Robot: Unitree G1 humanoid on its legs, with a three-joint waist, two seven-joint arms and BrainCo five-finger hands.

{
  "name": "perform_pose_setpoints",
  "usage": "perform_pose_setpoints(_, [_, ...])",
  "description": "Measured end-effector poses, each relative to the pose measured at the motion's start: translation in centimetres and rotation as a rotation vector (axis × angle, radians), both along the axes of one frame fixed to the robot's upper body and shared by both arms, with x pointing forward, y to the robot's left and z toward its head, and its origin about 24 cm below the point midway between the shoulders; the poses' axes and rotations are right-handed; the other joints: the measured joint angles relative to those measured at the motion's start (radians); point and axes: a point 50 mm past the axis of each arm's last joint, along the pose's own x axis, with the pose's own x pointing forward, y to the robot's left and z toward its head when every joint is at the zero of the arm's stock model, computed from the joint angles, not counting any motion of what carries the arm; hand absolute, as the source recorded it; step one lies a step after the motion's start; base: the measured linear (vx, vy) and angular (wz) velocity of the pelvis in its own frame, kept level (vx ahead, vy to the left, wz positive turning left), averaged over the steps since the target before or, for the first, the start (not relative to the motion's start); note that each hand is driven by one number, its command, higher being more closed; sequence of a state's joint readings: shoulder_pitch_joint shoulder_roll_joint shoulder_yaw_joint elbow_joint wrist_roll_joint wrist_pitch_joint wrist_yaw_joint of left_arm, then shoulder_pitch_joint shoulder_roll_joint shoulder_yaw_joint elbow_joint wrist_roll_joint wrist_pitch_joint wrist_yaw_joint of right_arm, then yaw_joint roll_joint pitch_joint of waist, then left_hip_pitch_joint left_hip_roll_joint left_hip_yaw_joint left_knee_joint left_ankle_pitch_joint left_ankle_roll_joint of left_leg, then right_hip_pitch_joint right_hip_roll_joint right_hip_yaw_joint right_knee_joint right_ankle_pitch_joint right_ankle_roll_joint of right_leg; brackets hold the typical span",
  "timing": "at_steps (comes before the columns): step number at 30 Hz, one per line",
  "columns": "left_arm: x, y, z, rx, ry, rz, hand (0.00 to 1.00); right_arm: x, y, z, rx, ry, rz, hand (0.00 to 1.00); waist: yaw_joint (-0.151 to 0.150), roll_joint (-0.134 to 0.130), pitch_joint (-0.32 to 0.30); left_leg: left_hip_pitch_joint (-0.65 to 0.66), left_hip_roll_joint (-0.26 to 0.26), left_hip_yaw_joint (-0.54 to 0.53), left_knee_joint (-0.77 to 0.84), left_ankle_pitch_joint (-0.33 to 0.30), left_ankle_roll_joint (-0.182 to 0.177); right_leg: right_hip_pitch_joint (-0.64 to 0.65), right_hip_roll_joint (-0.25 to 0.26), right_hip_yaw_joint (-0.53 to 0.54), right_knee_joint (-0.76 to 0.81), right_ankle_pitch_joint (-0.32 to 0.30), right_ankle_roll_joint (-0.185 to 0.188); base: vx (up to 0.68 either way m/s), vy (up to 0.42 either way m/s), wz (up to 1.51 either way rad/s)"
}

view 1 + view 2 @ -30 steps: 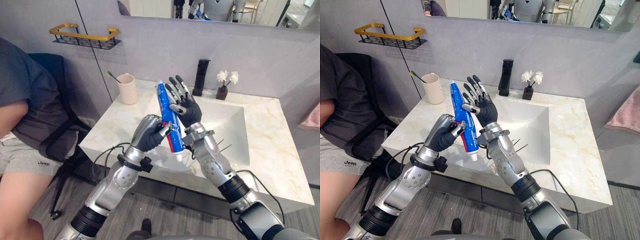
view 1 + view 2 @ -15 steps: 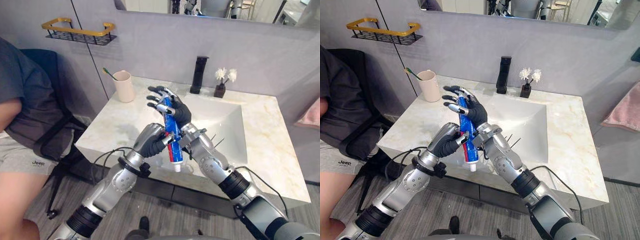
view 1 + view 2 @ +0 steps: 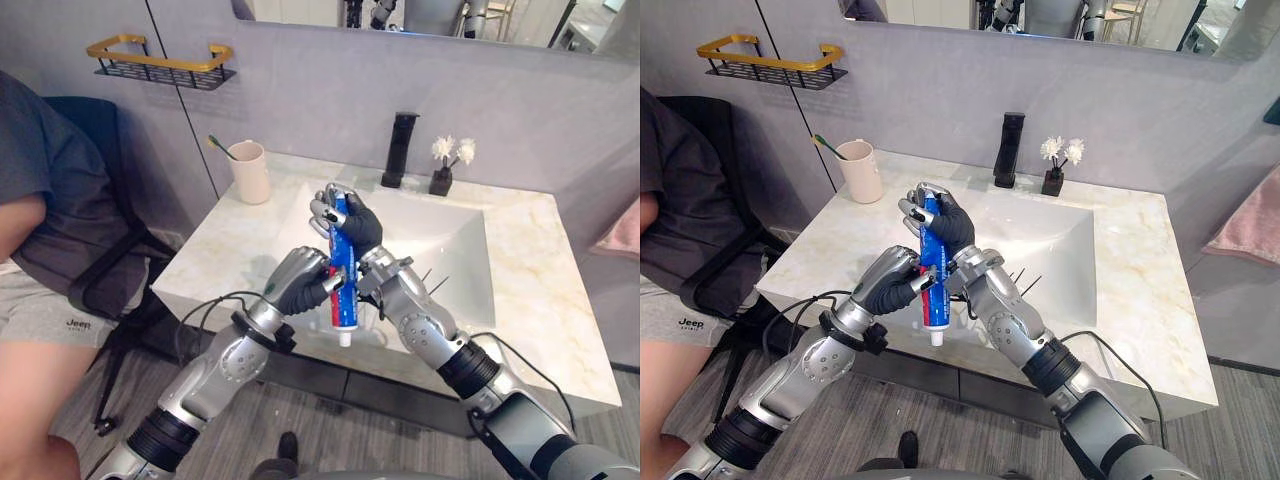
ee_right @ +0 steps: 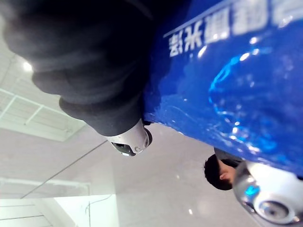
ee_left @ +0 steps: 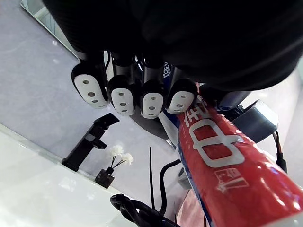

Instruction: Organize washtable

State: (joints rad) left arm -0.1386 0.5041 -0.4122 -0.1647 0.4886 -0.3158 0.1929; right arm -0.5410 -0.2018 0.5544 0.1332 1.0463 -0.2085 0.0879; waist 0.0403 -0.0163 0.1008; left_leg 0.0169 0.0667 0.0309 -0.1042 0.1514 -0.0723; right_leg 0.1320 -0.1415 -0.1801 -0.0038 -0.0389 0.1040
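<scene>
Both hands are on one toothpaste tube (image 3: 341,258), held in the air above the front edge of the marble tabletop (image 3: 235,250) and the front left part of the sink basin (image 3: 450,245).

- Right hand (image 3: 358,224): fingers curled round the upper, blue part of the tube.
- Left hand (image 3: 298,283): fingers clenched on the lower, red part. The left wrist view shows fingertips (image 5: 151,100) lined up at the tube's edge.
- Tube's long axis is near upright, leaning only slightly. White cap (image 3: 344,339) points down at the tabletop's edge; the flat crimped end points up, out of the right hand.

Risks, as judged from here:
- Two grasps on one soft tube. If the hands pull different ways it may buckle or twist.
- If one hand lets go before the other holds firm, the tube slips cap-first. It hangs near the front edge, so it could miss the tabletop and reach the floor.
- A hard squeeze could force paste toward the cap.

Likely home is the cup (image 3: 252,174) holding a toothbrush (image 3: 222,149), well apart at the back left. A seated person (image 3: 40,230) is at far left.
</scene>
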Motion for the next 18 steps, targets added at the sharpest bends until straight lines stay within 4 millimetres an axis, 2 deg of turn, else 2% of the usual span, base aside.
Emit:
perform_pose_setpoints(4, [0.4, 0.6, 0.6, -0.008, -0.034, 0.045, 0.00, 0.3, -0.6, 0.4, 0.010, -0.021, -0.071, 1.00, 0.000, 0.000, 0.000, 0.000, 0.000, 0.000, 0.000, 0.000, 0.000, 0.000, 0.000, 0.000, 0.000, 0.000, 0.000, 0.00, 0.000, 0.00])
perform_pose_setpoints(8, [1.0, 1.8, 1.6, -0.067, -0.084, 0.140, 0.00, 0.8, -2.1, 0.9, 0.027, -0.043, -0.171, 1.00, 0.000, 0.000, 0.000, 0.000, 0.000, -0.001, 0.000, 0.000, 0.000, 0.001, 0.000, -0.002, 0.000, 0.000, 0.000, 0.00, 0.000, 0.00])
perform_pose_setpoints(12, [1.9, 6.2, 3.6, -0.178, -0.196, 0.398, 0.00, 1.1, -6.0, 1.3, 0.058, -0.063, -0.353, 1.00, 0.002, -0.001, -0.001, 0.000, -0.001, -0.002, 0.000, 0.000, 0.000, 0.003, 0.000, -0.003, -0.001, 0.000, 0.000, 0.00, 0.000, 0.00])
perform_pose_setpoints(15, [1.8, 7.7, 4.2, -0.210, -0.242, 0.478, 0.00, 1.0, -8.4, 2.8, 0.084, -0.130, -0.460, 1.00, 0.001, -0.001, -0.001, 0.000, -0.001, -0.002, 0.000, 0.000, 0.000, 0.004, 0.000, -0.003, -0.003, 0.000, 0.000, 0.00, 0.000, 0.00])
perform_pose_setpoints(18, [1.1, 8.2, 4.5, -0.239, -0.271, 0.508, 0.00, 0.5, -9.3, 4.0, 0.100, -0.192, -0.518, 1.00, -0.004, -0.001, -0.002, 0.000, -0.001, -0.001, 0.000, 0.000, 0.000, 0.005, 0.000, -0.003, -0.008, 0.000, 0.000, 0.00, 0.000, 0.00])
